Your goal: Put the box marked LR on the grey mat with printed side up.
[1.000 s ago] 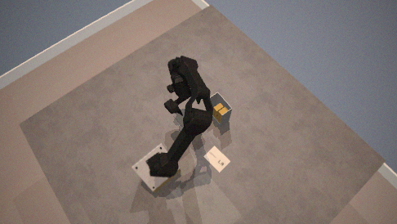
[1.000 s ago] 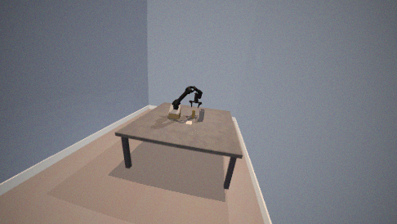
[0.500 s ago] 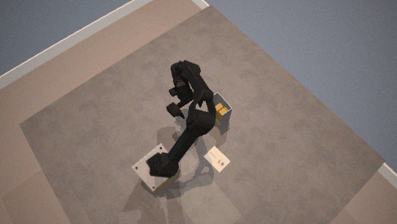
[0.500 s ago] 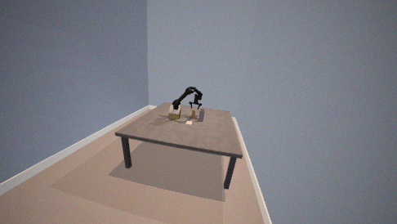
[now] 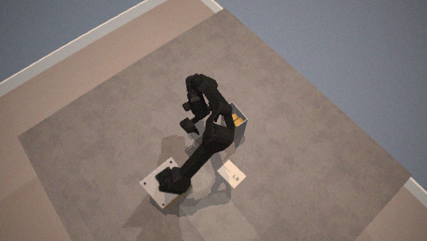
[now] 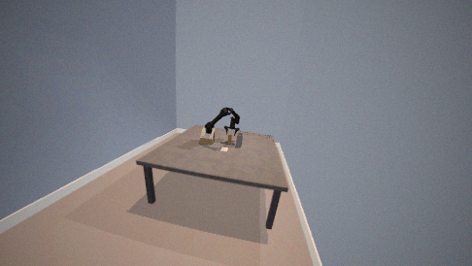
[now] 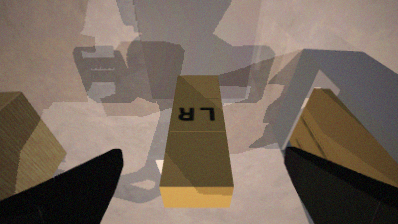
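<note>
Between the tool's spread fingers, and somewhat below them, the tan cardboard-like LR box [image 6: 229, 139] [image 7: 198, 157] is seen standing upright outside the bin, its printed side facing sideways. Nothing is gripped by the black parallel-jaw gripper [image 5: 202, 126] [image 6: 231, 133] [image 7: 203, 151]. If it is lowered off-centre, a fingertip could be landed on the narrow top end and the box tipped, perhaps onto its print. The grey open-topped bin [image 5: 240, 128] [image 6: 239, 141] [image 7: 327, 62] is placed just beside one finger; by a sideways swing or a wide opening, its wall could be knocked and the two tan boxes [image 5: 237, 120] [image 7: 350, 132] inside toppled. If the pinch is taken too high, the box may be swivelled while being laid over. The print could also be turned underneath by a wrong tilt. The grey mat cannot be made out, so placement could be misjudged.
</note>
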